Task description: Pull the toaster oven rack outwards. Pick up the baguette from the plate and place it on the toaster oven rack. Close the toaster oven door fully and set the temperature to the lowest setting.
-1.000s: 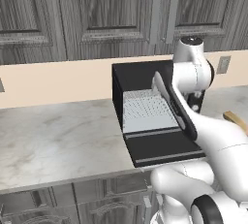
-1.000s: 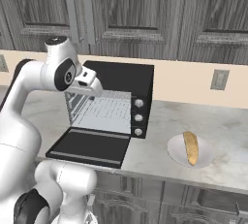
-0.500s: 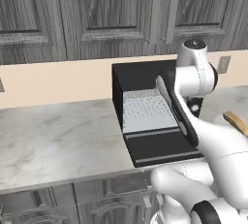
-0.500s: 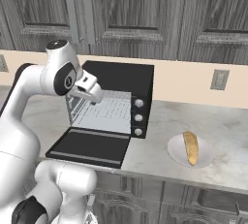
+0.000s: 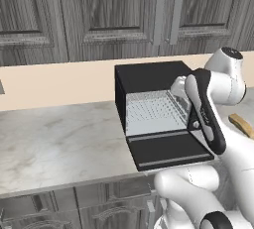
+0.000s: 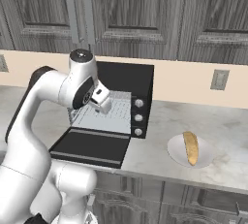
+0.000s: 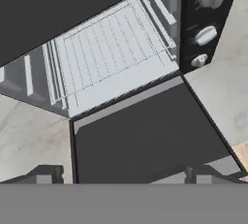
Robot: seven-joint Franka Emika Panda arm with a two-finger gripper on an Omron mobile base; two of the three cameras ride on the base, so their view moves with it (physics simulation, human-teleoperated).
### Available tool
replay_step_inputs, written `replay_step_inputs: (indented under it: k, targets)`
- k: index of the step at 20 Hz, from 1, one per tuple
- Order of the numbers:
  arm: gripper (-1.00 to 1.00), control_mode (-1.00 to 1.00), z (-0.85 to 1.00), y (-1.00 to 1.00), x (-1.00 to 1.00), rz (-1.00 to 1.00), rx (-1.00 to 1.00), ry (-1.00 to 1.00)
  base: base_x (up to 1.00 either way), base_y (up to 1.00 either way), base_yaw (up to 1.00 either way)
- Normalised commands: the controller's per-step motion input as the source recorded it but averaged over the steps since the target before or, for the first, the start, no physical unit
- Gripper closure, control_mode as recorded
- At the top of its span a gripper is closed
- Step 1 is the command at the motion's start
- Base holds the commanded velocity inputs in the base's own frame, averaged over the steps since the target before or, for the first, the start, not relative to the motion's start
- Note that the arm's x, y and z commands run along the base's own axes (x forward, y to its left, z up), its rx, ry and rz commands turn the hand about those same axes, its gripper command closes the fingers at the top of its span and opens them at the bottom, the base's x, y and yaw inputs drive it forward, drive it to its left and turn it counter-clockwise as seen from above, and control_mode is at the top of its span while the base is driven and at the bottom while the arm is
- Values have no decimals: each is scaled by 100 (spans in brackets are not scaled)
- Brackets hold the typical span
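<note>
The black toaster oven stands on the counter with its toaster oven door dropped flat. The toaster oven rack lies inside the light grey cavity. Three knobs run down the oven's right front. My gripper hovers open just above the front of the cavity and the door, with nothing between its fingertips. The tan baguette lies on the round pale plate, on the counter to the right of the oven.
Dark wood cabinets hang above the beige backsplash, which carries a wall outlet. Marble counter spreads to the left of the oven. My own white arm stands in front of the oven's right side.
My hand has come down and moved a little to the right, toward the knobs, over the open door. The oven, the rack, the plate and the baguette have not moved.
</note>
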Motion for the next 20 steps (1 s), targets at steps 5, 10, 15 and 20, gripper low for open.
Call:
replay_step_inputs:
  k: [5,10,15,20]
  targets:
    - [-100,-100,-64,16,43,7,5,-1,0,0,0]
    - [-100,-100,-70,18,75,4,0,-4,0,0,0]
    - [-100,-100,-48,0,46,1,0,-9,0,0,0]
    - [-100,-100,-18,-2,39,-5,2,-1,0,0,0]
